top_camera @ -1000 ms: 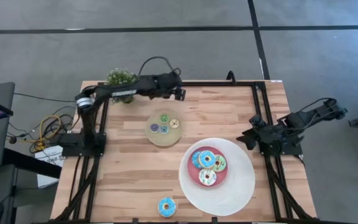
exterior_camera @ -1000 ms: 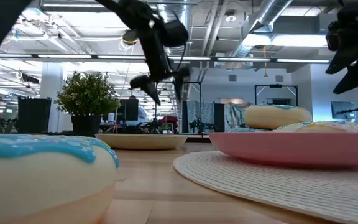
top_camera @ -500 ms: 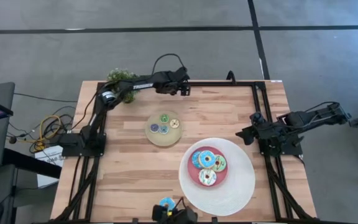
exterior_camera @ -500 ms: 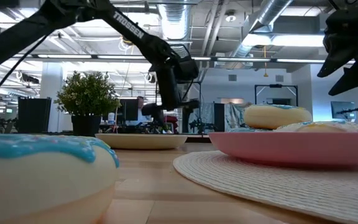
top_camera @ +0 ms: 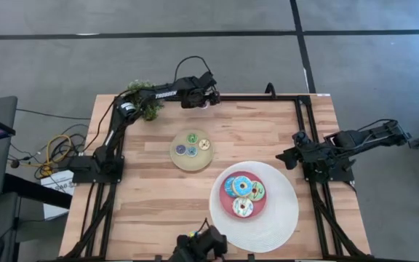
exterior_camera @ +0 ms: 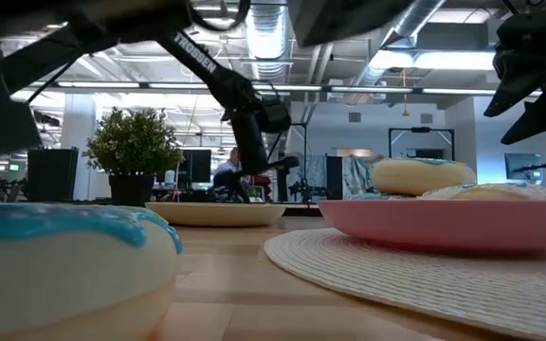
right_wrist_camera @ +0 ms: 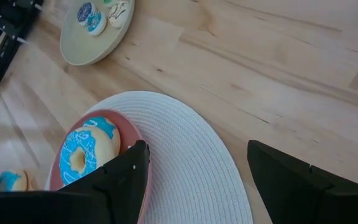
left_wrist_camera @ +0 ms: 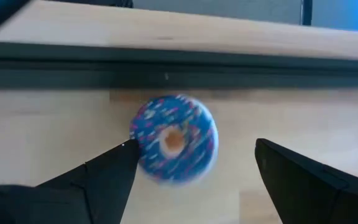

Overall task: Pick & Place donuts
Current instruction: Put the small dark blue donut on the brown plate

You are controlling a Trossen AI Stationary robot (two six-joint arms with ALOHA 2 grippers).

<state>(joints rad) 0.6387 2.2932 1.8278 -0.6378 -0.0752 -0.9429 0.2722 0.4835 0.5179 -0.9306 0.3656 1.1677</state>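
Note:
A blue sprinkled donut [left_wrist_camera: 174, 147] lies flat on the wood beside the black rail at the table's far edge. My left gripper [left_wrist_camera: 194, 149] is open and points down, with one finger on either side of the donut; one fingertip [left_wrist_camera: 124, 152] is right at its rim. In the high view this gripper [top_camera: 210, 99] hides the donut. My right gripper [right_wrist_camera: 194, 155] hangs open over the rim of the white mat [right_wrist_camera: 185, 155], by the table's right side [top_camera: 286, 158]. Another blue donut [exterior_camera: 64, 265] sits at the near edge.
A tan plate [top_camera: 192, 149] with several tiny donuts lies mid-table. A pink plate [top_camera: 243, 195] with several larger donuts rests on the white mat [top_camera: 282, 215]. A potted plant [top_camera: 142, 94] stands at the far left corner. A dark shape [top_camera: 201, 247] covers the near edge.
My left gripper has gone down toward the table at its far edge and has rolled a little, staying open. A dark shape has come in over the near edge and now covers the blue donut there in the high view.

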